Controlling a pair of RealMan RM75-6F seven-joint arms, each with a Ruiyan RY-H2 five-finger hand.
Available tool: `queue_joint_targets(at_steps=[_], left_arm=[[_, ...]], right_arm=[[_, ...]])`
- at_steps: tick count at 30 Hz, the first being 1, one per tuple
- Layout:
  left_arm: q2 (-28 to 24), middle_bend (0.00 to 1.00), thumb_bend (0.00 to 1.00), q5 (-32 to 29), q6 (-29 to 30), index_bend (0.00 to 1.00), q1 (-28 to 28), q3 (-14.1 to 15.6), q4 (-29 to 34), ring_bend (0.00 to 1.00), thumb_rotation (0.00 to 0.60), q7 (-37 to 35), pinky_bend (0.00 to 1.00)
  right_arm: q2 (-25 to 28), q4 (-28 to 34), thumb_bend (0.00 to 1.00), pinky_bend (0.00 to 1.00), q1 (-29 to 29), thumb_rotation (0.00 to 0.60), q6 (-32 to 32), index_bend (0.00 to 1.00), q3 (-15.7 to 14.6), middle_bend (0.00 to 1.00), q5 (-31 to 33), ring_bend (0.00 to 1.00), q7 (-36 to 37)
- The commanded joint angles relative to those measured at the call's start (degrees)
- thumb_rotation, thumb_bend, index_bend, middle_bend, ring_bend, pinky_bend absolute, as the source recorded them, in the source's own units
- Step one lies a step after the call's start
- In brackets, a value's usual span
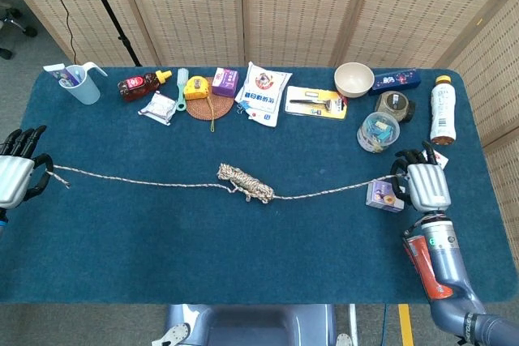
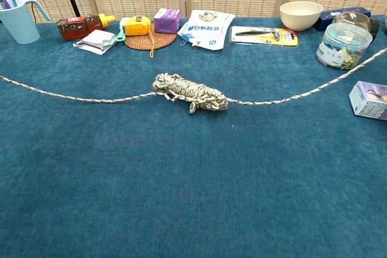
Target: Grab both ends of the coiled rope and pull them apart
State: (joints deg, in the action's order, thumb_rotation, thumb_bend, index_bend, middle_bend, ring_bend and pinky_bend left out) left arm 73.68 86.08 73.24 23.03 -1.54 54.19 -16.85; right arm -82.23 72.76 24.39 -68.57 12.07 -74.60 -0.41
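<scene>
Robot hands are gripping a rope at both ends: the left hand [image 1: 15, 177], at the left edge of the blue table [image 1: 162, 249], is clasping one end, and the right hand [image 1: 426, 185], near the table's right edge, is curling its fingers around the other. Between them the rope [image 1: 162, 184] is lying slack across the cloth, sagging in shallow curves on either side of a coiled bundle [image 1: 245, 182] sitting at the middle of the table; the chest view is showing the same bundle [image 2: 190, 92] with loose loops spilling toward its front.

Just left of the right hand, a small purple box [image 1: 384, 195] is sitting under the rope line. Beyond the bundle, toward the table's far edge, a white snack bag [image 1: 263, 92] is lying flat, with a purple packet [image 1: 225, 82] and a yellow tape measure [image 1: 196, 87] on a round woven coaster [image 1: 209, 105] to its left. Farther left of the bundle are a brown sauce bottle [image 1: 142, 83] and a pale blue cup [image 1: 81, 83]. To the bundle's far right are a yellow blister pack [image 1: 316, 102], a cream bowl [image 1: 353, 79], a clear round tub [image 1: 378, 132] and a white drink bottle [image 1: 441, 108].
</scene>
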Motion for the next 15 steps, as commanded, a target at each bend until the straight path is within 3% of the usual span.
queue_joint_targets(at_steps=[1, 15], left_arm=[[-0.84, 0.02, 0.43, 1.97, 1.79, 0.62, 0.99, -0.33, 3.41, 0.00, 0.600, 1.25, 0.00], [-2.56, 0.02, 0.43, 7.54, 2.97, 0.61, 6.41, -2.30, 19.99, 0.00, 0.600, 8.95, 0.00]], right_arm=[[0.75, 3.34, 0.60, 0.00, 0.77, 0.600, 0.65, 0.72, -0.26, 0.29, -1.27, 0.22, 0.73], [0.49, 13.27, 0.60, 0.00, 5.19, 0.600, 4.38, 0.71, 0.38, 0.29, -3.02, 0.22, 1.08]])
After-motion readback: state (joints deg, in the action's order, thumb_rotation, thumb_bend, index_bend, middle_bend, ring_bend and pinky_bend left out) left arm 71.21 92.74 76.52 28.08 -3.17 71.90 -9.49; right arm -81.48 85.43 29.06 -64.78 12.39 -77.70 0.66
